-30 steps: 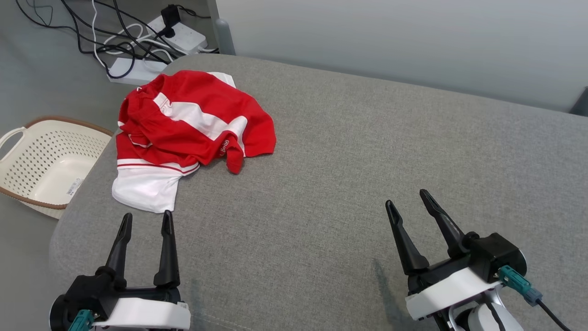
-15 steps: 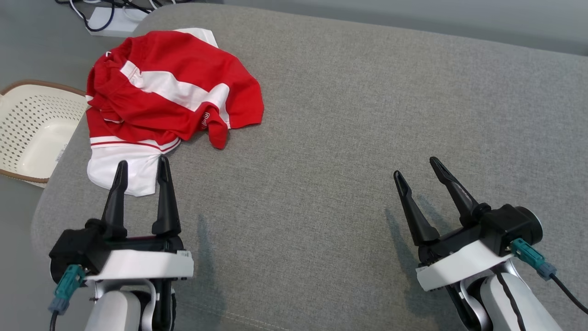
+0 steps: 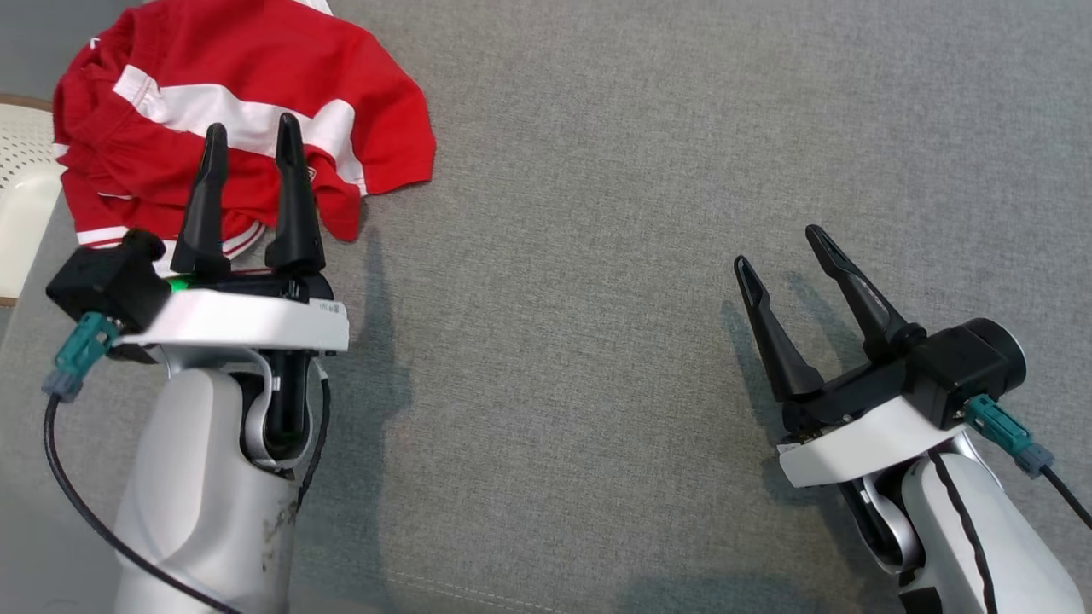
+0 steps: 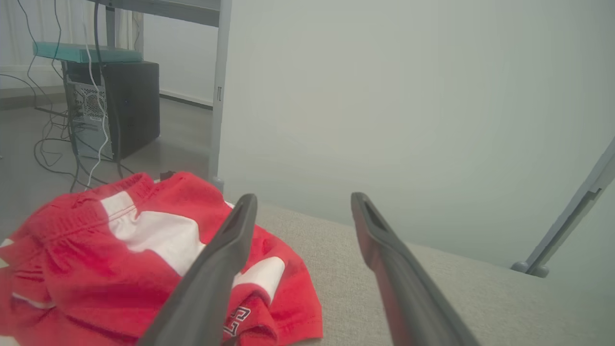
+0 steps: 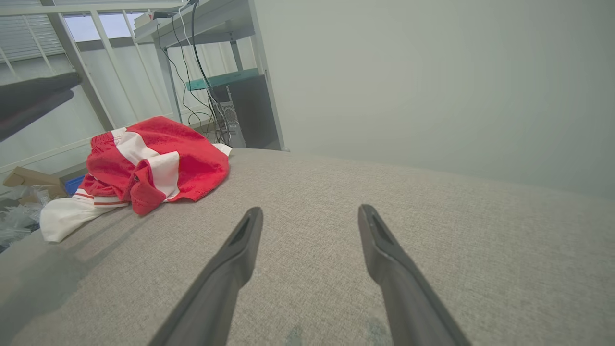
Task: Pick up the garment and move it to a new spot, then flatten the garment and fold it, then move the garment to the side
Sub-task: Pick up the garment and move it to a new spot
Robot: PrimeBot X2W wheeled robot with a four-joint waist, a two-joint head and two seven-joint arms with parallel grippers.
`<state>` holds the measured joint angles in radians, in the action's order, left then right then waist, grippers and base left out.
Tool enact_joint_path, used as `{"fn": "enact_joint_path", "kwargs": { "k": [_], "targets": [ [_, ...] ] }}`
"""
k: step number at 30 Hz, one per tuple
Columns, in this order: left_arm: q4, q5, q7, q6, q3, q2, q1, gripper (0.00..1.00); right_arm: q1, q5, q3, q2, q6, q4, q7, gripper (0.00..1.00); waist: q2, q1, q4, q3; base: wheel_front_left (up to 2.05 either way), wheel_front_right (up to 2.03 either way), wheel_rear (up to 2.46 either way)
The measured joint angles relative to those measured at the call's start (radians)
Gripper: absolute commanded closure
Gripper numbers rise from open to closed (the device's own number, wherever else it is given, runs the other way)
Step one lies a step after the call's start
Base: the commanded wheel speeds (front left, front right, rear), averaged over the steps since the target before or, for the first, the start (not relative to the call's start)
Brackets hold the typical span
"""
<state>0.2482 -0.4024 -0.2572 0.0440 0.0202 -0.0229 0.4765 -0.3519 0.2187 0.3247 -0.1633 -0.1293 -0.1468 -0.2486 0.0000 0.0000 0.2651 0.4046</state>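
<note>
A grey woven upholstered surface (image 3: 597,170) with a stitched seam along its near edge takes up most of the head view. In the left wrist view a plain pale wall (image 4: 408,96) rises behind it, and to the side stand a grey metal desk leg (image 4: 218,91) and a black computer tower (image 4: 115,110) with loose cables (image 4: 53,144) on the floor.

There is one garment – a crumpled red garment with white bands (image 3: 213,102) – lying at the surface's far left corner. There are two grippers. The left gripper (image 3: 252,124) has its fingers spread and grasps nothing; they point over the garment's near edge, and contact cannot be judged. The right gripper (image 3: 778,246), also spread and holding nothing, hovers over bare fabric well apart from the garment.

One container shows – a cream perforated plastic basket (image 3: 21,170) at the left edge, beside the surface; its contents cannot be told.
</note>
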Motion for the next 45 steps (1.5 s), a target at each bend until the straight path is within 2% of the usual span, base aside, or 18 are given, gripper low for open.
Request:
{"fn": "enact_joint_path", "kwargs": {
  "k": [7,14,18,26,32,38,39,40,41,45],
  "targets": [
    [0.244,-0.073,0.000,0.040,-0.016,0.004,0.163,0.00,-0.016,0.000,0.003,-0.006,0.000,0.001,0.000,0.00,0.0000,0.0000,-0.030,0.052,0.00,0.00,0.00],
    [0.481,0.012,0.000,0.043,-0.042,0.005,0.270,0.00,-0.066,0.002,0.041,-0.010,0.000,0.002,0.000,0.00,0.0000,0.0000,-0.062,0.077,0.00,0.00,0.00],
    [0.570,0.060,0.000,0.023,-0.063,0.001,0.309,0.00,-0.071,0.012,0.045,-0.014,0.000,0.004,0.000,0.00,0.0000,0.0000,-0.080,0.083,0.00,0.00,0.00],
    [0.711,0.117,0.000,-0.063,-0.101,-0.021,0.347,0.00,-0.071,0.013,0.043,-0.019,0.000,0.007,0.000,0.00,0.0000,0.0000,-0.093,0.092,0.00,0.00,0.00],
    [0.786,0.120,0.000,-0.086,-0.121,-0.026,0.376,0.00,-0.071,0.014,0.044,-0.020,0.000,0.007,0.000,0.00,0.0000,0.0000,-0.091,0.096,0.00,0.00,0.00],
    [0.827,0.121,0.000,-0.082,-0.133,-0.030,0.393,0.00,-0.078,0.023,0.046,-0.020,0.000,0.007,0.000,0.00,0.0000,0.0000,-0.091,0.101,0.00,0.00,0.00],
    [0.826,0.120,0.000,-0.077,-0.135,-0.030,0.395,0.53,-0.081,0.023,0.044,-0.020,0.000,0.007,0.000,0.00,0.0000,0.0000,-0.091,0.102,0.00,0.00,0.00],
    [0.825,0.120,0.000,-0.070,-0.137,-0.030,0.395,0.80,-0.085,0.023,0.044,-0.020,0.000,0.007,0.000,0.00,0.0000,0.0000,-0.091,0.102,0.00,0.00,0.00],
    [0.820,0.121,0.000,-0.061,-0.138,-0.030,0.394,1.00,-0.087,0.024,0.043,-0.020,0.000,0.007,0.000,0.00,0.0000,0.0000,-0.092,0.102,0.00,0.00,0.00],
    [0.795,0.120,0.000,-0.043,-0.159,-0.030,0.389,1.00,-0.089,0.030,0.042,-0.019,0.000,0.007,0.000,0.00,0.0000,0.0000,-0.098,0.094,0.00,0.00,0.00]
  ]
}}
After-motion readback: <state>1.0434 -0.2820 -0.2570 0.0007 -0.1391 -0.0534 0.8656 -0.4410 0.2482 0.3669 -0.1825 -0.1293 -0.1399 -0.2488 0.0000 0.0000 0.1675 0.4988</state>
